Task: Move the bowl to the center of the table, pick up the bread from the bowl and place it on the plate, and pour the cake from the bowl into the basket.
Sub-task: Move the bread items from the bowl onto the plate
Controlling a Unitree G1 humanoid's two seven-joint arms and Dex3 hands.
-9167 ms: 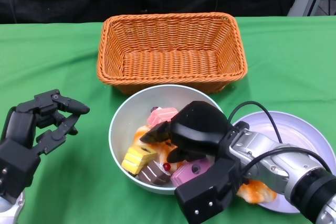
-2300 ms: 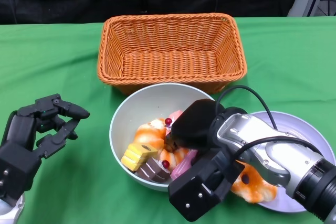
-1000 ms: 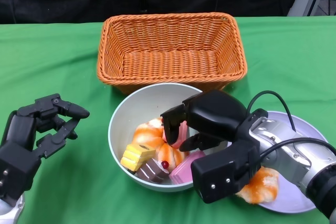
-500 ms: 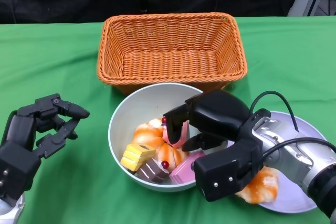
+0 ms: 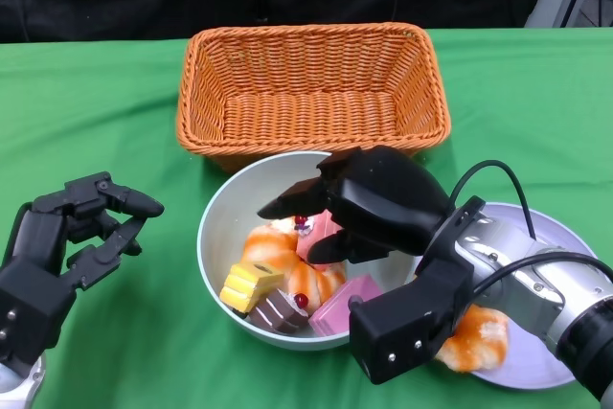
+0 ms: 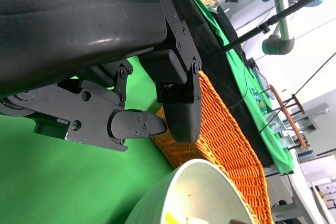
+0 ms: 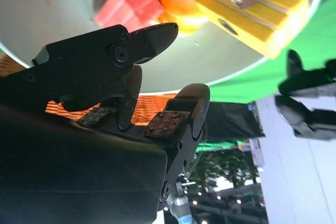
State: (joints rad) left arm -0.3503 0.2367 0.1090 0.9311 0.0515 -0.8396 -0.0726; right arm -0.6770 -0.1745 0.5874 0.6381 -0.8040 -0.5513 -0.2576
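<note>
Nowhere does legible writing show on bowl (image 5: 225, 227), basket (image 5: 311, 93) or plate (image 5: 560, 256).

There was one wicker basket (image 5: 311, 93), one pale bowl (image 5: 230, 217) and one plate (image 5: 565, 256) on the green tabletop (image 5: 96, 112). Inside the bowl lay two orange bread pieces (image 5: 268, 248), though part of the pile was hidden. With them were four cake pieces: one yellow (image 5: 241, 291), one brown (image 5: 275, 311) and two pink (image 5: 340, 304). One more orange bread piece (image 5: 471, 337) sat on the plate. Two black hands showed, the left hand (image 5: 72, 237) and the right hand (image 5: 369, 203).
</note>
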